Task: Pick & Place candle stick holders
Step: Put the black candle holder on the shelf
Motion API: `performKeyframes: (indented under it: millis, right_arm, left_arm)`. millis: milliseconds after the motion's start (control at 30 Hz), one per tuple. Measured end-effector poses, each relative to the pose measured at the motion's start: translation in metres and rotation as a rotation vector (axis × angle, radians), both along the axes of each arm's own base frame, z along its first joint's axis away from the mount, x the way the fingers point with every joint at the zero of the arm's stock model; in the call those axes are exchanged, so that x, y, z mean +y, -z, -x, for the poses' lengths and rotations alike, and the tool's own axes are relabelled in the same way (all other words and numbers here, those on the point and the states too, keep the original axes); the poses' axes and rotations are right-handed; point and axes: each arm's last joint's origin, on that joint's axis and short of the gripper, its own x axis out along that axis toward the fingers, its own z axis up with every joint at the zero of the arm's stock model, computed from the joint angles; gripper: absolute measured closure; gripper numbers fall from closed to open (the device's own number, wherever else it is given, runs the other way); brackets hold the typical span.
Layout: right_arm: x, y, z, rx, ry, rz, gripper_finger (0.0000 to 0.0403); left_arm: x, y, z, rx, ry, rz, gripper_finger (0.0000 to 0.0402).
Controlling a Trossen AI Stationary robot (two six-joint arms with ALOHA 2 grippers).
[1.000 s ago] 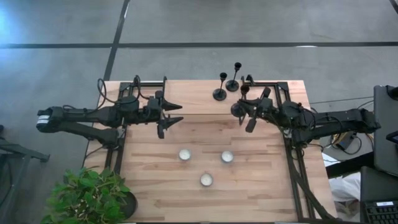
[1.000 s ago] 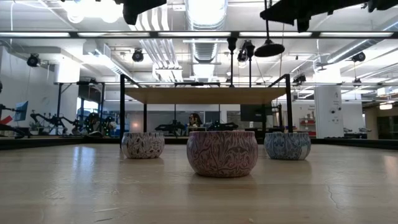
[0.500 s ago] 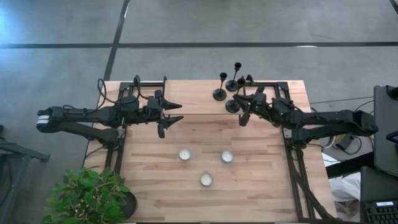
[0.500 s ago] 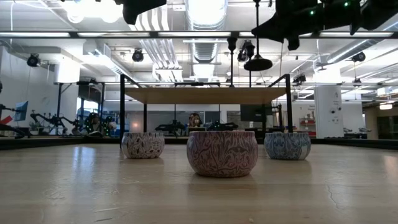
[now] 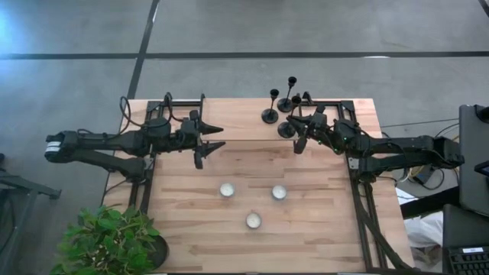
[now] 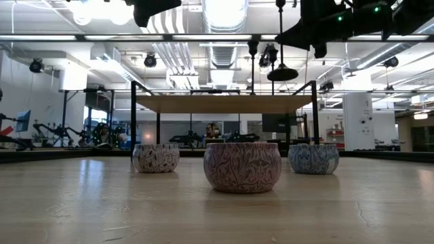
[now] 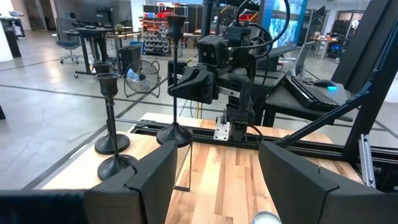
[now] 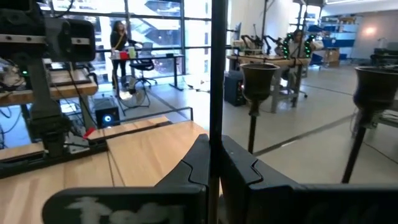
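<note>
Three patterned candle tins sit nearest on the wooden worktop [image 5: 321,229]: one at the front [image 5: 253,221], one behind it to the left [image 5: 227,189], one behind it to the right [image 5: 279,192], each showing a white candle from above. In the low view they line up as three decorated bowls, the middle one closest.

Further back, the left end effector [image 5: 212,139] hovers over the left part of the worktop with its fingers apart and nothing between them.

Across from it, the right end effector [image 5: 295,136] has its fingers pressed together on the thin stem of one black candlestick holder [image 5: 286,129]; the right wrist view shows that stem running straight up between the two fingers [image 8: 199,163]. In the low view its round base hangs high above the wood, clear of the surface.

Two more candlestick holders stand at the far edge, just beyond the held one: one [image 5: 270,114] nearer the middle, one [image 5: 287,103] a little farther back, both upright, close together.
</note>
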Motion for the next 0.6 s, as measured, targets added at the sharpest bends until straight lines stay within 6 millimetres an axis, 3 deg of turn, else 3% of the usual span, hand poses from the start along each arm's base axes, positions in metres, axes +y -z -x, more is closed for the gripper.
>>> performKeyframes:
  millis: [600]
  right_arm:
    - [-0.021,0.008,0.008,0.009,0.011,-0.021,0.0392]
  left_arm:
    - [0.000,0.000,0.000,-0.001,-0.001,0.003,0.0168]
